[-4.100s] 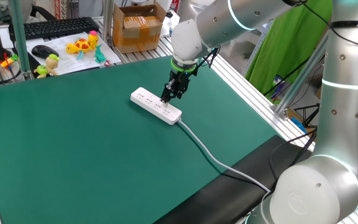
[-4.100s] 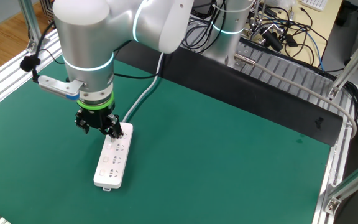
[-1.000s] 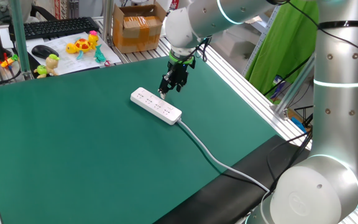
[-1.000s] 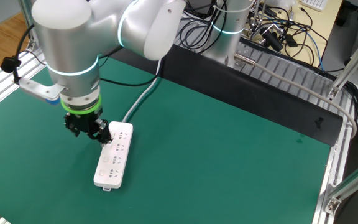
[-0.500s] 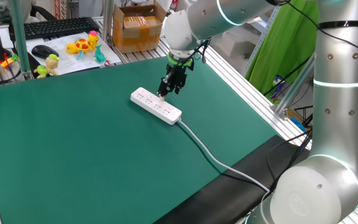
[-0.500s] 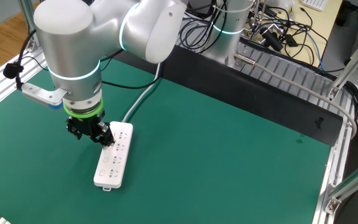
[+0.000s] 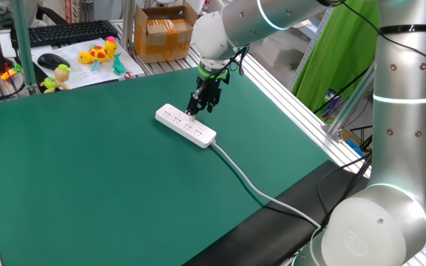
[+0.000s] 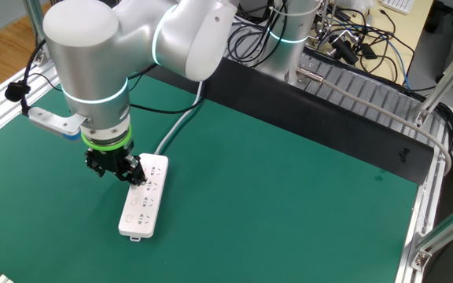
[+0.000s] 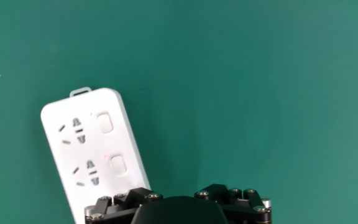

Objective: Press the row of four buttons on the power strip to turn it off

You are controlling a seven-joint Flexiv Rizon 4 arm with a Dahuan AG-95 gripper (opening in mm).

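Note:
The white power strip [image 7: 186, 125] [image 8: 144, 196] lies on the green mat, and its grey cable [image 7: 250, 185] runs toward the table's front edge. My gripper [image 7: 197, 109] [image 8: 116, 171] points straight down over the strip's middle with its fingers spread open. One fingertip [image 8: 136, 174] is at the strip's button edge; contact cannot be told. The hand view shows the strip's free end [image 9: 95, 149] at upper left, with two of the four buttons [image 9: 105, 122] [image 9: 117, 165] beside the socket holes. The other buttons are hidden under the gripper body.
A black keyboard [image 7: 72, 32], a mouse [image 7: 52, 60], small toys [image 7: 98, 53] and a cardboard box [image 7: 165, 33] sit beyond the mat's far edge. Aluminium rails border the mat, and a tangle of cables [image 8: 352, 31] lies behind the arm's base.
Over the last second the gripper has shifted slightly along the strip away from its cable end. The strip has not moved.

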